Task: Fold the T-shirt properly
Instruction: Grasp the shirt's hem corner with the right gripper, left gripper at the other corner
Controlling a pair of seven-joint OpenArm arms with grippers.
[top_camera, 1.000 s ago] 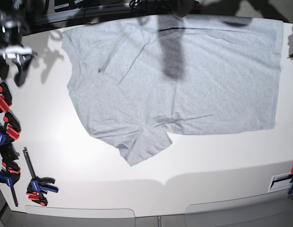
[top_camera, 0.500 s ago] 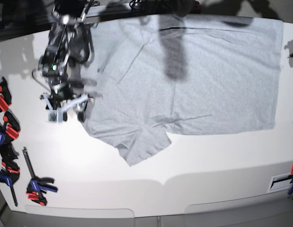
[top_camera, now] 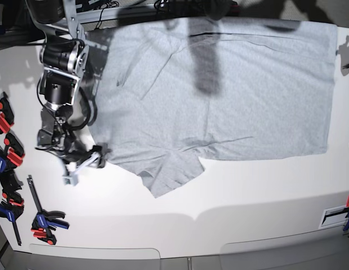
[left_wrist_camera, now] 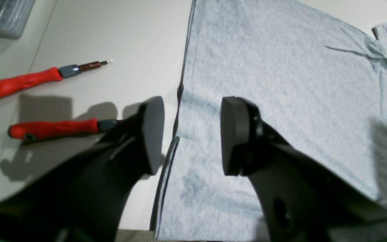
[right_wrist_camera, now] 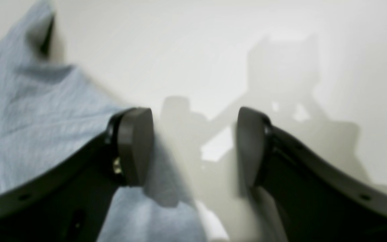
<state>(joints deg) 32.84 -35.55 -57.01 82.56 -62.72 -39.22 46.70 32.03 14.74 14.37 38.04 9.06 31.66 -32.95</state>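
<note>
Hovering right pincer (top_camera: 84, 165) at shirt (top_camera: 219, 95) edge, jaws spread, nothing held.
Shirt lies flat on the counter (top_camera: 247, 191), far side; left pincer (left_wrist_camera: 190, 134) spread over its hem, two screwdrivers (left_wrist_camera: 45, 75) left.

Pretty bright overhead light, hard shadows across the white table (top_camera: 259, 185). Red-and-blue clamps (top_camera: 45, 220) sit along the table's left edge.

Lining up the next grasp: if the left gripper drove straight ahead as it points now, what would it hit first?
Most likely the T-shirt: the open left gripper straddles its hemmed edge, one finger over cloth, the other over the bare table. Height above the cloth is unclear.
</note>
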